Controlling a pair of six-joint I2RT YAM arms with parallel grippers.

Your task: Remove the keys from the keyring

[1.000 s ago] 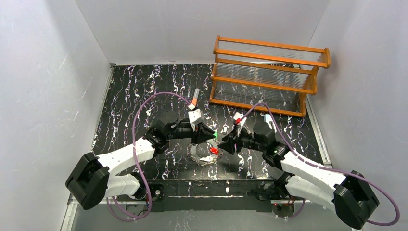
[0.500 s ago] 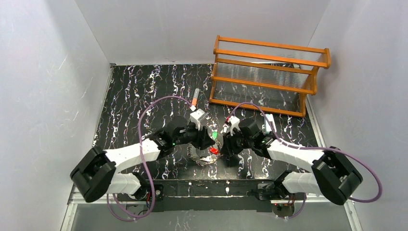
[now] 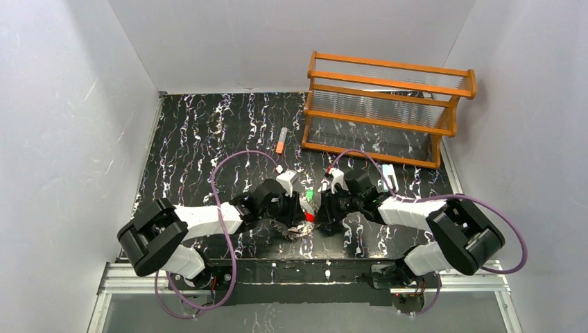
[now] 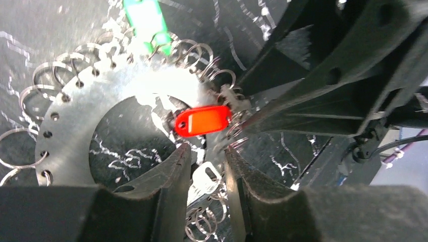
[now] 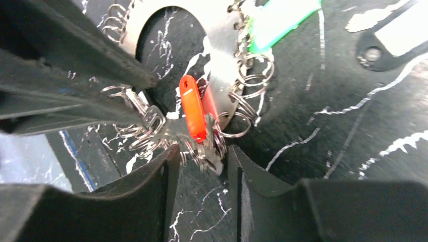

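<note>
Viewed from above, found keyring at near centre of worktop, hemmed in by both arms: left gripper on its left side, right gripper on its right.

Noted red key on ring's right side, by edge of central hole, hooked among wire loops. Noted green key hanging off far rim, likewise hooked by a small loop. Observed small white tag low between left gripper's fingers, among loose loops; attachment not determinable. Observed dark-and-white key flat on worktop near green key, seemingly clear of ring.

Left gripper: fingers part-spread, gap visible beside white tag, nothing seen pinched. Right gripper: fingers part-spread astride near rim and its loops; cannot tell whether clamped or merely straddling.

Judged step in hand: steadying ring from one side while working at red key from other. Judged task incomplete, with red and green keys on ring.

Next move calls for firm hold on rim, a fine pinch on red key alone, then a slide along its loop towards split. Advise care: crowded loops liable to snag, and fingertips of both grippers close together.
</note>
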